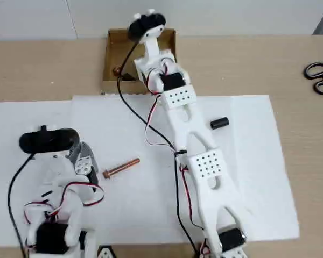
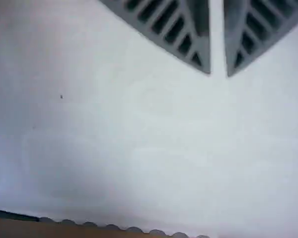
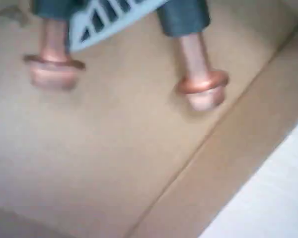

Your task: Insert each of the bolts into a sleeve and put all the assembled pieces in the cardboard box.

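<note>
A bare copper bolt (image 1: 121,167) lies on the white paper just right of my left gripper (image 1: 89,164). The left gripper (image 2: 218,74) hovers low over the paper, shut, with nothing in it. A loose black sleeve (image 1: 219,123) rests on the paper to the right of the right arm. My right gripper (image 1: 137,72) is down inside the cardboard box (image 1: 112,40) at the back. There, two bolts in dark sleeves lie on the box floor, one (image 3: 52,54) right at the gripper and one (image 3: 196,69) beside it. I cannot see whether either is held.
White paper (image 1: 247,177) covers the middle of the wooden table. Black scissors (image 1: 320,75) lie at the far right edge. The right arm stretches diagonally across the paper toward the box. A box wall (image 3: 228,163) stands close to the sleeved bolts.
</note>
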{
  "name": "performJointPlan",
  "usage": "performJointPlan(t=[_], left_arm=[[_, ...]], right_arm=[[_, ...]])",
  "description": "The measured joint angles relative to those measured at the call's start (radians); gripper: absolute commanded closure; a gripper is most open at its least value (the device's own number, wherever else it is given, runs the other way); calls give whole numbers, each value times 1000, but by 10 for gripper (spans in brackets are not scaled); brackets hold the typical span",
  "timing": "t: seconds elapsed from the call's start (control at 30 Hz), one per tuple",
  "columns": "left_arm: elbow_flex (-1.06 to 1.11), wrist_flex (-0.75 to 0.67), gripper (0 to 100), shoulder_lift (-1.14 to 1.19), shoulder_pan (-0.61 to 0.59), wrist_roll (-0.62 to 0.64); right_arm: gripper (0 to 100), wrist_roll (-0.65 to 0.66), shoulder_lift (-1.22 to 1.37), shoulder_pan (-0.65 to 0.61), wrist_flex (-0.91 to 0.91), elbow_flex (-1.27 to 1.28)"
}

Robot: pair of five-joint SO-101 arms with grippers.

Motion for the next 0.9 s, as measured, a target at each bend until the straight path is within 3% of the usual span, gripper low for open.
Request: performJointPlan(t=[0.27, 0.67, 0.9], left_arm=[[0, 0, 994, 0, 0, 0], [0, 0, 994, 0, 0, 0], [0, 0, 994, 0, 0, 0]], right_arm=[[811, 0, 0, -11, 273, -226], [812, 0, -89, -15, 792, -247], [812, -8, -92, 6, 835, -247]])
